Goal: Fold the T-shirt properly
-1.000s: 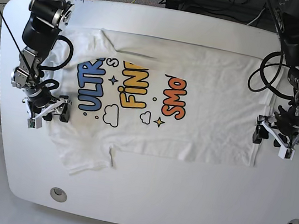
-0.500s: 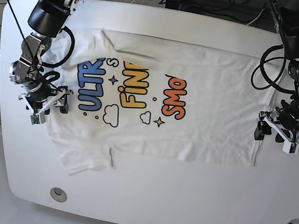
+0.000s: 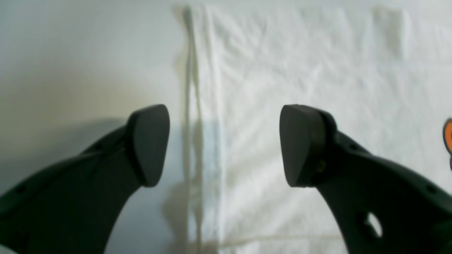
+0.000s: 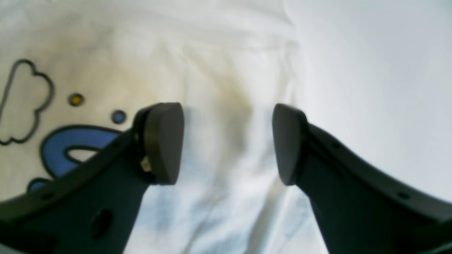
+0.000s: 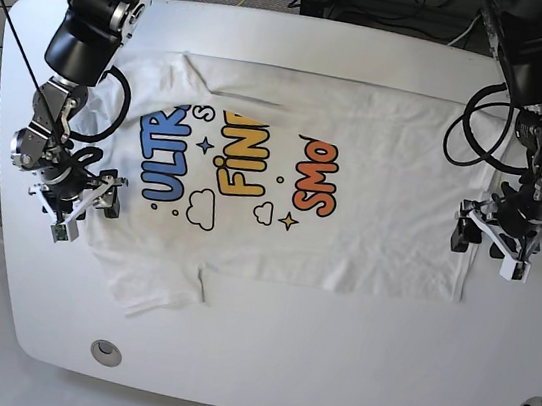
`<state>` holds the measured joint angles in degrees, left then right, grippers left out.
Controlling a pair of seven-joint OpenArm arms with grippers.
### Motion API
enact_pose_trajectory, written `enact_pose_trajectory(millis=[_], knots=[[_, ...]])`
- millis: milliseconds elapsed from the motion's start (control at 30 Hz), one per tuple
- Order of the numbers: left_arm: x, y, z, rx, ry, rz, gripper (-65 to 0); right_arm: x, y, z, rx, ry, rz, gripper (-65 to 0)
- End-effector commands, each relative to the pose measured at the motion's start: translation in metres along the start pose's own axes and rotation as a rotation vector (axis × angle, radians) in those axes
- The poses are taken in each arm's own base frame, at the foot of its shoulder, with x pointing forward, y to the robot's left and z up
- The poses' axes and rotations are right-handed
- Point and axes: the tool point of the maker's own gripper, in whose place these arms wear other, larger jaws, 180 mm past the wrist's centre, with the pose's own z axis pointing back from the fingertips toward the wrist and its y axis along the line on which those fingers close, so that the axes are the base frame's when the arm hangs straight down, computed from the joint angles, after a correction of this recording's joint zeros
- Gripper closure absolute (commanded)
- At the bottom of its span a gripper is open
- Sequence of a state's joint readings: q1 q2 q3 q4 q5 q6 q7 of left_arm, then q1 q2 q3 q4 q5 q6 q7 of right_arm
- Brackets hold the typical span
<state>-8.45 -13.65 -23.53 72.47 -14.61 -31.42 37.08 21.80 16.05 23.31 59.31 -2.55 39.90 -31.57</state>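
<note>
- Base view: since a second ago I've shifted both arms slightly; the T-shirt (image 5: 284, 185) lies print-up on the worktop (image 5: 259, 363), its far side folded over part of the print.
- Left end effector (image 5: 492, 244) gapes wide astride the hem; right end effector (image 5: 79, 204) is parted, empty, at the collar end.
- The wrist views show nothing pinched.

Left gripper (image 5: 488, 248) fingers (image 3: 303, 144) spread wide; right gripper (image 5: 86, 211) fingers (image 4: 164, 143) parted.

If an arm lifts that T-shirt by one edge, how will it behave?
The T-shirt would likely droop and fold, not hold shape: it lies flat, wrinkled, with a rumpled sleeve. It looks thin, so probably light. Pushed across the smooth table, it would probably bunch rather than slide whole.
</note>
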Motion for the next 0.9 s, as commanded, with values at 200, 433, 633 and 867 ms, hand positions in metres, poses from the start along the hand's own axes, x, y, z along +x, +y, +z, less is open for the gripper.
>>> enact_pose_trajectory(millis=[200, 433, 633, 867], knots=[[0.019, 0.005, 0.013, 0.026, -0.037, -0.044, -45.2, 0.017, -0.003, 0.007, -0.011, -0.06, 0.019, -39.7], [0.011, 0.001, 0.01, 0.017, -0.038, -0.032, -45.7, 0.007, 0.002, 0.014, -0.009, -0.077, 0.018, -39.7], [0.007, -0.005, 0.006, 0.005, -0.044, -0.014, -45.8, 0.006, 0.006, 0.02, -0.009, -0.098, 0.029, -39.4], [0.005, -0.007, 0.007, 0.006, -0.047, -0.002, -46.1, 0.008, 0.005, 0.017, -0.009, -0.109, 0.034, -39.7]])
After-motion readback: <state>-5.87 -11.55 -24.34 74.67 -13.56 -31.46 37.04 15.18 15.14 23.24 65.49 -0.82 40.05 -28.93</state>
